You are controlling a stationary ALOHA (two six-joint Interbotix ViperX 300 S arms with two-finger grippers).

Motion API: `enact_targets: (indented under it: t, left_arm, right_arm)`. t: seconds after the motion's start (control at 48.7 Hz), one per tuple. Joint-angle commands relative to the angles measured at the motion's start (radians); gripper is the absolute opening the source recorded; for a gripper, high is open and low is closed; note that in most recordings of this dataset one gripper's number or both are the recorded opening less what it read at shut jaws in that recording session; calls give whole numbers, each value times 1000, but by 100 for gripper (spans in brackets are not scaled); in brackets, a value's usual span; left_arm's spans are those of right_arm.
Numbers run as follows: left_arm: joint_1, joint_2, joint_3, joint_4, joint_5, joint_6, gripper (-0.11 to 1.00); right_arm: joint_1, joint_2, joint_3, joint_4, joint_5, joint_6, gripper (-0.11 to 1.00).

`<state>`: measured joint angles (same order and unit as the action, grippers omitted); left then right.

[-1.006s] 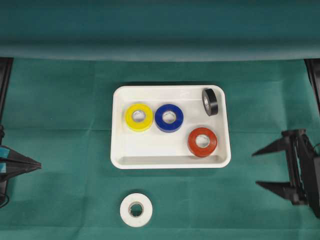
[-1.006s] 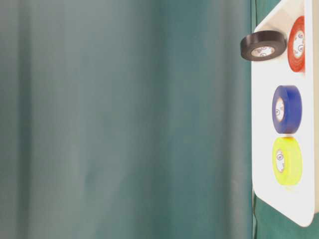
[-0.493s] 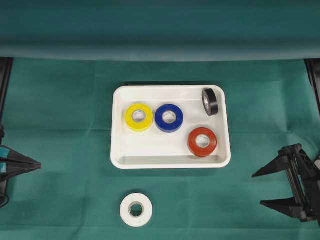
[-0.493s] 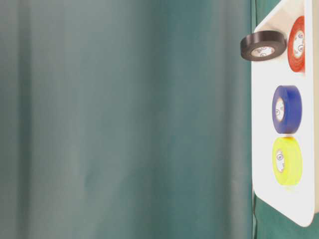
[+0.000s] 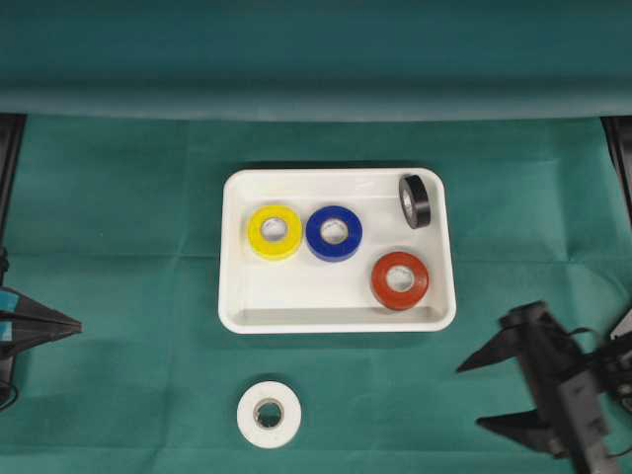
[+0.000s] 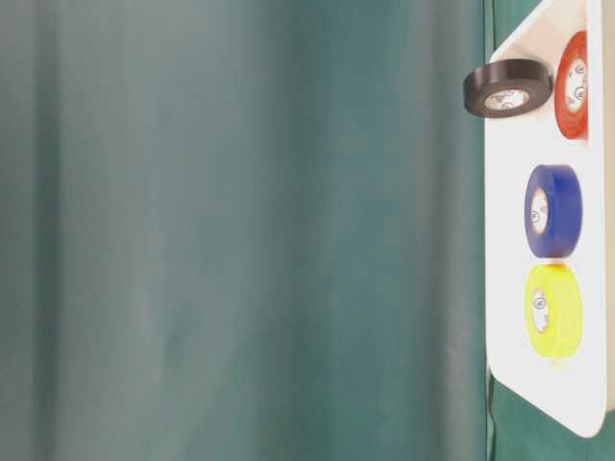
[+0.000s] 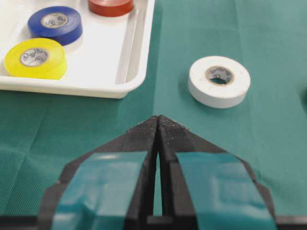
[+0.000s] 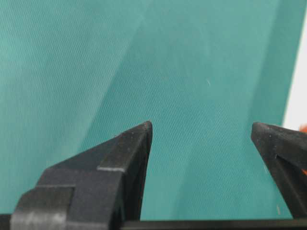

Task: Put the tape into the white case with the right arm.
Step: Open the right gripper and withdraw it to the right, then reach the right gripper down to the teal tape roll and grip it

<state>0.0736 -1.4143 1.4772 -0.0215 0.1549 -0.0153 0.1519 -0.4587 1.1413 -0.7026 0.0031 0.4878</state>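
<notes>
A white tape roll (image 5: 269, 415) lies flat on the green cloth, in front of the white case (image 5: 336, 316), and shows in the left wrist view too (image 7: 219, 81). The case holds a yellow roll (image 5: 275, 231), a blue roll (image 5: 334, 233), a red roll (image 5: 399, 280) and a black roll (image 5: 415, 200) propped on edge in its far right corner. My right gripper (image 5: 468, 395) hovers open and empty over bare cloth at the lower right, well to the right of the white roll. My left gripper (image 5: 77, 325) rests shut at the left edge, fingertips together (image 7: 158, 119).
The green cloth (image 5: 128, 227) covers the whole table, with a raised fold along the back (image 5: 316, 99). In the table-level view the case (image 6: 509, 240) appears at the right edge in front of a green backdrop.
My right gripper has moved left and toward the front of the table, turning slightly and staying open. The left gripper and all the tape rolls have not moved.
</notes>
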Motion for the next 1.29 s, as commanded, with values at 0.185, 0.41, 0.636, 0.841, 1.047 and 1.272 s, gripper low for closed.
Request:
enact_targets:
  t: [0.185,0.41,0.636,0.841,1.047,1.272]
  left_arm:
    - [3,9,-14,0,-9,0,0]
    - [2,9,-14,0,-9,0,0]
    - [3,9,-14,-2,-9,0,0]
    - [3,9,-14,0,-9,0,0]
    - [3,9,-12,0,-9,0,0]
    - [3,9,-14,-2,-9,0,0]
  right_arm:
    - [23,242,-218,0,-63,0,69]
    - [49,408,-388,-2,-69,0,69]
    - [103,545,-543,-2,-67,0,69]
    - [127,626,-646,-2,-69,2,69]
    - [138,710,-756,-2,-66,3,69]
    - [146,788,-857,3,-52,74,69]
